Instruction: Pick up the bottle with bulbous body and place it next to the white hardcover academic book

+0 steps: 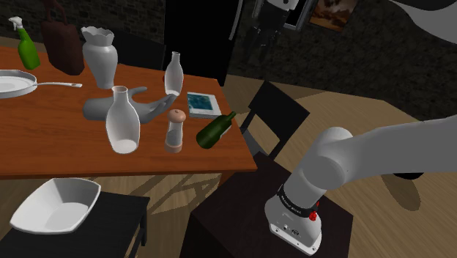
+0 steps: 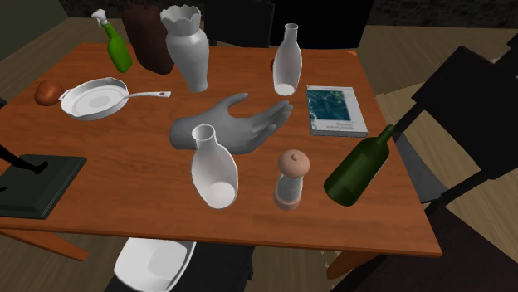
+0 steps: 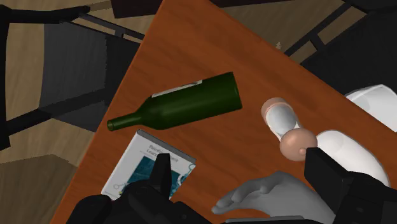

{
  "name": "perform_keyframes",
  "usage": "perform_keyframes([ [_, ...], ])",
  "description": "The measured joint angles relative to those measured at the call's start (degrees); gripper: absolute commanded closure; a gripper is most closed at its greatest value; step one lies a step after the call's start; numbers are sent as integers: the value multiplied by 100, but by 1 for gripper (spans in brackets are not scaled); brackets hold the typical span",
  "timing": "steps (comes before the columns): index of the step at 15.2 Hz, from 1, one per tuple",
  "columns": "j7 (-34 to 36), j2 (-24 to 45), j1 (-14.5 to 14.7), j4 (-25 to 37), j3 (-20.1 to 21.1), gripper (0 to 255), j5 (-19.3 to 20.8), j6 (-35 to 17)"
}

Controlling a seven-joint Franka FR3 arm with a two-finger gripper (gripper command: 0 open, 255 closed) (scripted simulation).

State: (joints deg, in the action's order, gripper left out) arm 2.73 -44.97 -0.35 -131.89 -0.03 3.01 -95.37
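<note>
**Operator:** How is my hand sitting right now?

**Spotter:** Your hand (image 3: 238,167) is hovering over the surface (image 3: 191,57) with its two fingers standing wide apart. It is gripping nothing. The grey palm sculpture (image 3: 273,194) is lying under the gap between them, and neither finger is touching it.

**Operator:** And the bottle I'm after?

**Spotter:** You're looking for the white bulbous bottle (image 2: 212,170). It is standing neck up just beside the pepper grinder (image 2: 290,178), on the side facing away from the green wine bottle (image 2: 359,166). Through your wrist camera it is showing beyond the pepper grinder, outside the finger nearer that grinder and partly hiding behind it. So it is not sitting between your fingers, and the hand is not touching it.

**Operator:** Where is the book lying?

**Spotter:** The white book with the teal cover (image 2: 334,109) is lying flat, a little farther from the pepper grinder than the green wine bottle, which is lying on its side. The neck end of that bottle is pointing close past the book's corner. In your wrist view your other finger is overlapping the book's edge. The bulbous bottle and the book are lying well apart, with the pepper grinder between them.
</note>
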Motion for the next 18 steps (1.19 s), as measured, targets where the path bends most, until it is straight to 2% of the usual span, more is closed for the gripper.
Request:
perform_keyframes([
  [7,500,676,119,84,396,0,-240,-505],
  [18,1593,2584,292,919,1221,0,-432,-1432],
])
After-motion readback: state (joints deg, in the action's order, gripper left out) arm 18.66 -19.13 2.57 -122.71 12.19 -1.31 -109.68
